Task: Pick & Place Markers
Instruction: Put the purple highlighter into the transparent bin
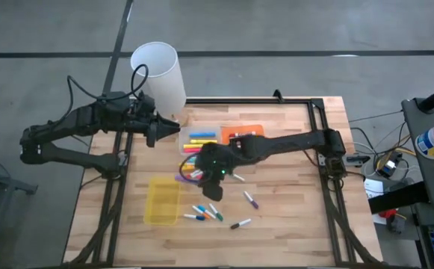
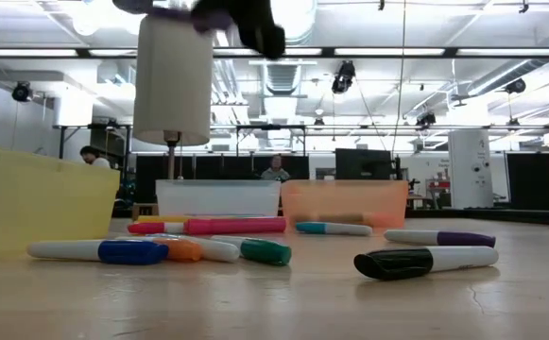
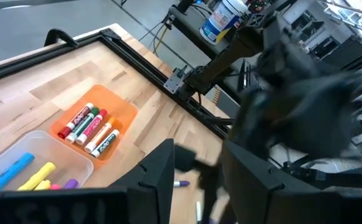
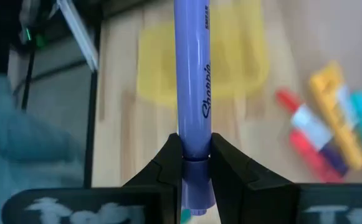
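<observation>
**Inspector:** Markers first, nearest row. What lies loose at the table's front?

**Assistant:** A scatter at about six o'clock from the table's centre: blue-capped marker [image 2: 99, 251], green-capped marker [image 2: 255, 250], black-capped marker [image 2: 425, 261]. None has been sorted yet. The yellow tray [image 1: 162, 199] sits just beside them at eight o'clock, apparently empty.

**Inspector:** Right gripper?

**Assistant:** Right gripper [image 4: 195, 160] is above mid-table, fingers pressed onto a purple marker [image 4: 192, 93], pinching it near its lower end so the barrel stands out straight between them. My judgement: an end grip leaves the length free to drop into a tray.

**Inspector:** Farther back?

**Assistant:** Clear tray [image 3: 25, 168] and orange tray [image 3: 121, 115], side by side at twelve o'clock. The clear one holds yellow, blue and purple markers; the orange one red, green, pink and orange ones. Sorting by colour seems intended.

**Inspector:** Left gripper?

**Assistant:** Left gripper [image 1: 173, 128] waits at ten o'clock beside the white cylinder [image 1: 159, 76], fingers spread, holding nothing.
</observation>
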`<state>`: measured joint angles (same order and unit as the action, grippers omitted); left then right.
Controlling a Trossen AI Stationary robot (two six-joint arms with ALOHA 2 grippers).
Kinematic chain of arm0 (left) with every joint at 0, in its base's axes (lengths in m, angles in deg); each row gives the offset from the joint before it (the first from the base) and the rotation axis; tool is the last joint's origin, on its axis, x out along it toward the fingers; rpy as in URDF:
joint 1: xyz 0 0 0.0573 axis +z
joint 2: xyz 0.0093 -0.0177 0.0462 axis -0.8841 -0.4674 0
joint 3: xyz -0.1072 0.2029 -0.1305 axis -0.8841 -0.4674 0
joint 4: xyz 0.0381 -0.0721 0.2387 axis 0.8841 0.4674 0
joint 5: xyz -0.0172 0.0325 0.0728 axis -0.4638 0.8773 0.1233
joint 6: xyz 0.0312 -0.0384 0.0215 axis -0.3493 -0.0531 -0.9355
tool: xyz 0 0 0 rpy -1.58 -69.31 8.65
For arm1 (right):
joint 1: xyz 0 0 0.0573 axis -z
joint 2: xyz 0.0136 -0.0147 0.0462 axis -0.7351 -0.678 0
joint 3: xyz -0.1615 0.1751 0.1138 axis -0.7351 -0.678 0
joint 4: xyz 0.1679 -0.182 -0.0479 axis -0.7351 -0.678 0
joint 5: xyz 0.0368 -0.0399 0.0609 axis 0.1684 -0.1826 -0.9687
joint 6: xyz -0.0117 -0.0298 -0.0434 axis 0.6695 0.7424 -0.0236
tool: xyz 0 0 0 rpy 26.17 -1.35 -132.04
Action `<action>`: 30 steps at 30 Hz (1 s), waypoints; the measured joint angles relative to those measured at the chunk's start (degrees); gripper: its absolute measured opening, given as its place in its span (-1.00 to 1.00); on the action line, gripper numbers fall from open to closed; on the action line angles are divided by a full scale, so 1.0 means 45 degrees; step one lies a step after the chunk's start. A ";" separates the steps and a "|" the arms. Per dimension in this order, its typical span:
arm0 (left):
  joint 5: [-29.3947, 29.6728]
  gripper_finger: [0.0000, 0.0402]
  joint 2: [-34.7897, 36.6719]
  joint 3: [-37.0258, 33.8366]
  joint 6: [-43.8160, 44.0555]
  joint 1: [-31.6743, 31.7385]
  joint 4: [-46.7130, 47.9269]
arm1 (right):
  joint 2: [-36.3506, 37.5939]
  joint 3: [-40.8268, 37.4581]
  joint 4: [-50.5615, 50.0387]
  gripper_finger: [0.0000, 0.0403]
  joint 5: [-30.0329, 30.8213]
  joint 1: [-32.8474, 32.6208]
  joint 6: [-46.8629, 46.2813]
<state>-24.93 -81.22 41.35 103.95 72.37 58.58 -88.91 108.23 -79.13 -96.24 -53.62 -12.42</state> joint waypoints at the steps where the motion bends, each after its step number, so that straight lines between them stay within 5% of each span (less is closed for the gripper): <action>1: -0.0020 -0.37 0.0007 0.0000 0.0003 -0.0001 0.0000 | 0.0004 0.0445 -0.0172 -0.76 0.0379 -0.0018 -0.0106; 8: -0.0590 -0.37 0.0229 0.0000 0.0692 -0.0003 -0.0354 | 0.0015 0.2885 -0.1553 -0.76 0.3172 0.0014 -0.0621; 30: -0.1060 -0.37 0.0541 0.0000 0.1355 0.0007 -0.0884 | 0.0015 0.4671 -0.1563 -0.76 0.4936 0.0513 -0.0352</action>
<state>-29.70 -78.78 41.35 110.05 72.40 54.61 -88.85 129.25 -86.16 -74.03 -51.31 -14.00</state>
